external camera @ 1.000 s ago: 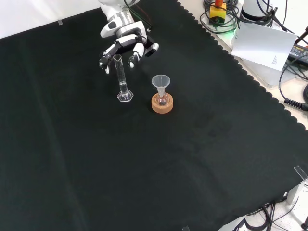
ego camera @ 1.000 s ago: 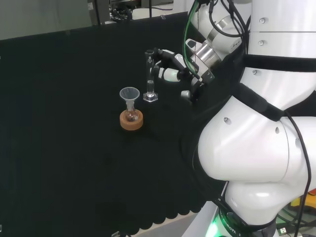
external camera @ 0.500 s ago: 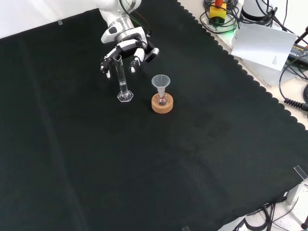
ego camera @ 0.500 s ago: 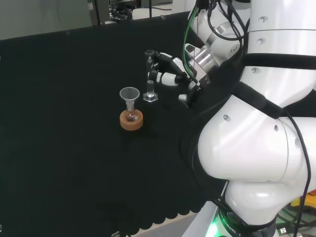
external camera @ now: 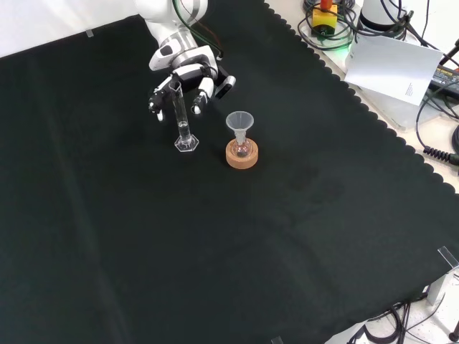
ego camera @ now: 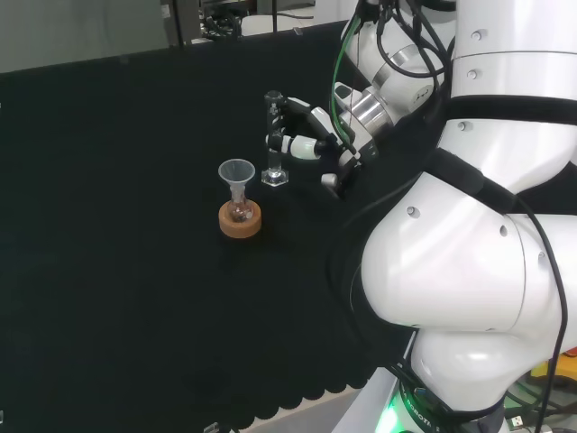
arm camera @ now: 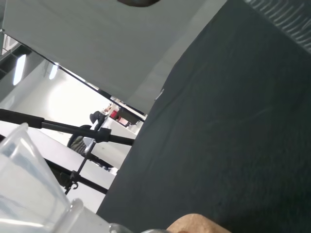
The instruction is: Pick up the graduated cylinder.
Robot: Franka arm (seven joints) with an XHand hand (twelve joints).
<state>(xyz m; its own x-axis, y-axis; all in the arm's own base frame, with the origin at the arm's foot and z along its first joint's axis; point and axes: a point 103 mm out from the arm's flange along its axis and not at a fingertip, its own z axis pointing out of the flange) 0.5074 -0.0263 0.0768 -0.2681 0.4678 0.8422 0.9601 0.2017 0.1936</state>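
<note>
Graduated cylinder (external camera: 181, 118) is the target, and it stands upright on the tabletop (external camera: 215, 244), its flat foot on the black cloth just left of a cork stand (external camera: 242, 154) in the front view. That stand carries a small flask topped by a clear funnel (external camera: 239, 122). The cylinder looks like clear glass or plastic: light, stiff, slippery, top-heavy on a narrow foot and likely to break if tipped. The upper half of the tube seems the best place to grip. The hand (external camera: 188, 75) reaches in from the far side, fingers (ego camera: 302, 147) curled about the cylinder's upper part, though whether they actually touch the tube is not clear, and the foot is not yet off the cloth.
</note>
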